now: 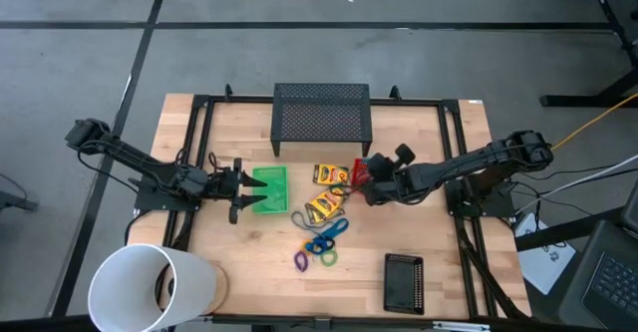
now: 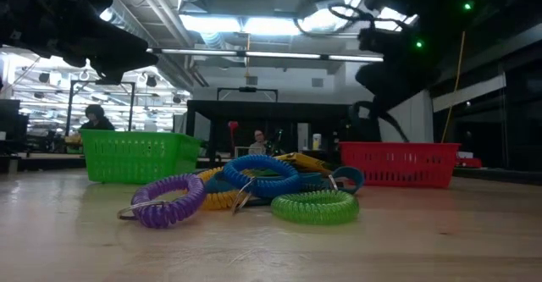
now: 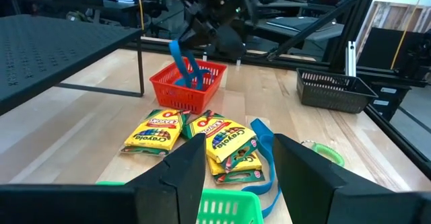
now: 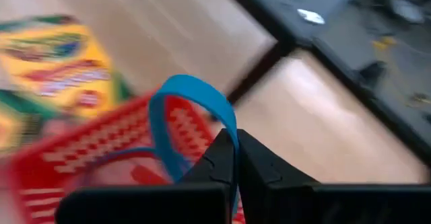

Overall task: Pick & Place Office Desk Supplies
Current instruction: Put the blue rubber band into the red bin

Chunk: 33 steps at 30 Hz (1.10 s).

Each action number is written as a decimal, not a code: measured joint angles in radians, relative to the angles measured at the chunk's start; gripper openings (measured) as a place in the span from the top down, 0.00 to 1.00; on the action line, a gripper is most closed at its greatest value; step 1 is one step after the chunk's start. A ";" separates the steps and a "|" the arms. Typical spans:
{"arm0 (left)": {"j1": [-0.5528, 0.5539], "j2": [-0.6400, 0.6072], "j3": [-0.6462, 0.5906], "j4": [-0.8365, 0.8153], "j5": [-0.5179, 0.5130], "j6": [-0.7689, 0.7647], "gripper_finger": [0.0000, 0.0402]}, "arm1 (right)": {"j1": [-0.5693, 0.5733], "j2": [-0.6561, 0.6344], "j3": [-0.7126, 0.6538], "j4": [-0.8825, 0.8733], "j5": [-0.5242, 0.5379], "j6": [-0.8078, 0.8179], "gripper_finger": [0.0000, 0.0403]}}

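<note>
A blue band is pinched in the closed right hand just above the red tray, apparently so it can be dropped inside. The left hand is held partly open over the green tray, crayon boxes lying ahead on the worktop.

green mesh tray, red mesh tray, yellow crayon boxes, blue band, purple ring

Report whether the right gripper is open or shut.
Shut: the right gripper has its fingers pressed together on the blue band, above the red tray.
</note>
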 joint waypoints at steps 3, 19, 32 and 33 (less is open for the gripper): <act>0.000 0.000 0.000 0.000 0.000 -0.001 0.58 | -0.001 0.000 0.000 0.040 -0.064 -0.034 0.99; 0.000 0.000 0.000 0.000 0.004 -0.030 0.58 | -0.063 0.006 -0.097 0.042 -0.293 0.043 1.00; 0.000 0.000 0.000 0.000 0.006 -0.029 0.58 | -0.072 0.006 -0.111 0.050 -0.354 0.085 0.97; 0.000 0.000 0.000 0.000 0.006 -0.029 0.58 | -0.072 0.006 -0.111 0.051 -0.346 0.091 0.95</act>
